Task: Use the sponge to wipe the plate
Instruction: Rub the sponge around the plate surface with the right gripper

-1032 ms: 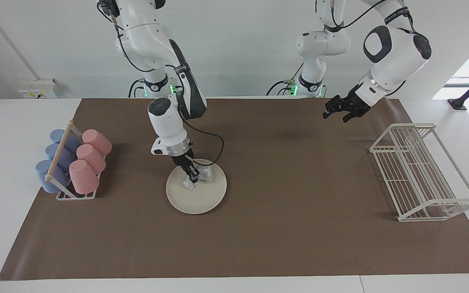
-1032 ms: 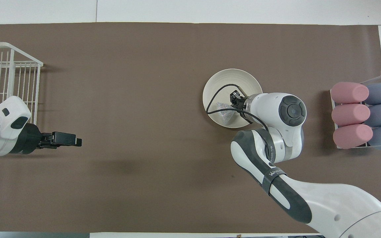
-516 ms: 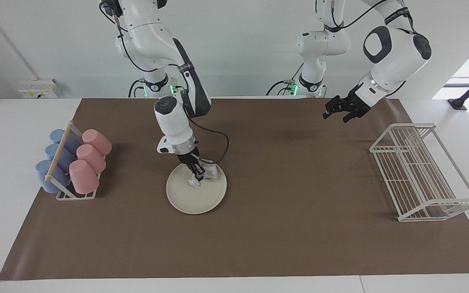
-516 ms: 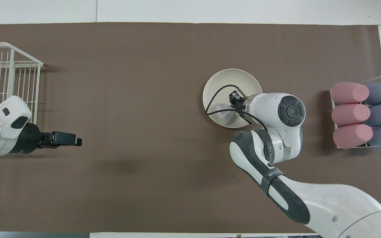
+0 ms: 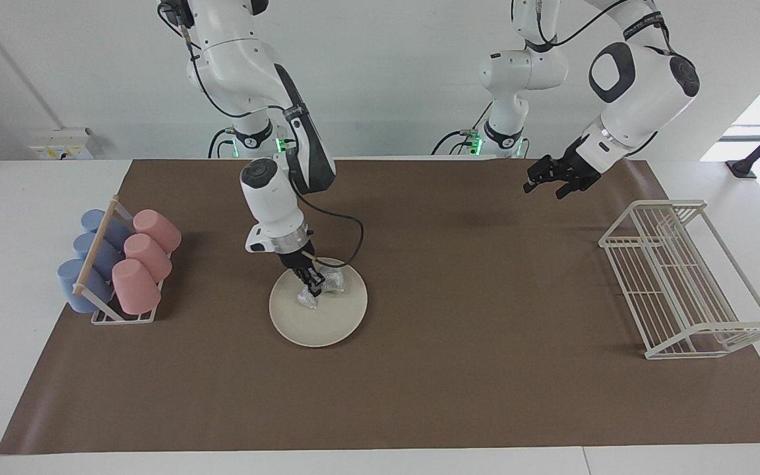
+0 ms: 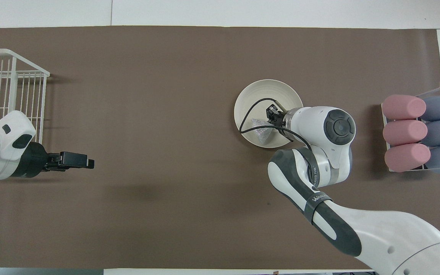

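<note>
The cream-white plate [image 5: 317, 320] lies flat on the brown mat, toward the right arm's end of the table; it also shows in the overhead view [image 6: 267, 88]. My right gripper [image 5: 314, 285] points down onto the plate and is shut on the silvery glittery sponge [image 5: 328, 282], which rests on the part of the plate nearer to the robots. In the overhead view the sponge [image 6: 261, 129] sticks out beside the right gripper [image 6: 272, 115]. My left gripper [image 5: 543, 189] waits in the air, open and empty, over the mat near the wire rack; it also shows in the overhead view [image 6: 87, 164].
A rack of pink and blue cups [image 5: 119, 260] lying on their sides stands at the right arm's end. A white wire dish rack [image 5: 683, 277] stands at the left arm's end. The right arm's black cable [image 6: 248, 114] loops over the plate.
The right gripper slid the sponge across the plate toward the left arm's end, then back toward the cup rack. The plate and the left arm stayed put.
</note>
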